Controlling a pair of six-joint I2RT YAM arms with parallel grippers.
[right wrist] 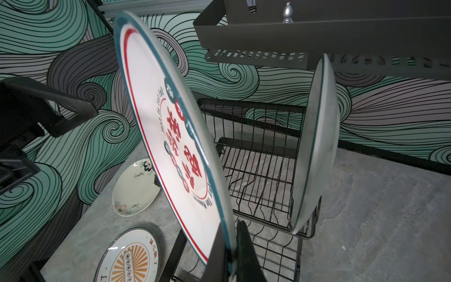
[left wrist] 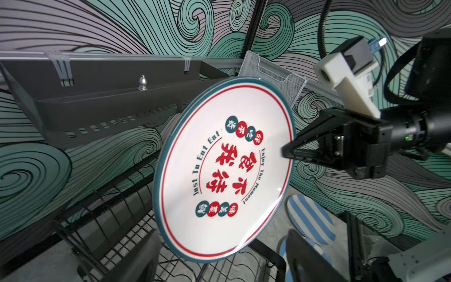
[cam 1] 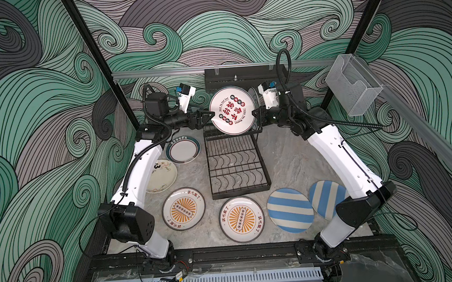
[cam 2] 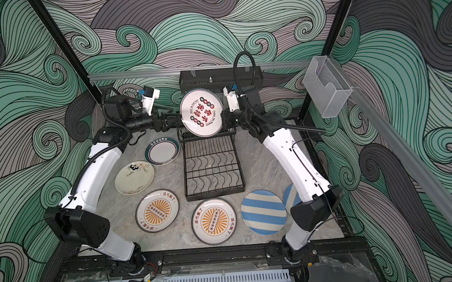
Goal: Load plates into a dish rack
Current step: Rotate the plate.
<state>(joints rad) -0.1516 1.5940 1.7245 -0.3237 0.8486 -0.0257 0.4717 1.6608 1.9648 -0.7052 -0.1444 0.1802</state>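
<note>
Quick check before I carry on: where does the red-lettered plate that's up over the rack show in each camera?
Top view: red-lettered plate at centre back, over the dish rack.
Top view: plate again at centre back.
Left wrist: plate face-on, filling the middle.
Right wrist: plate close up, nearly edge-on.
Shared landmark: black shelf with silver knob, in all four.

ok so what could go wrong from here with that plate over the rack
The red-lettered plate hangs tilted over the rack, pinched only at its rim by the right end effector, so it could slip. The open left end effector may nudge it. It could also knock the standing plate.
</note>
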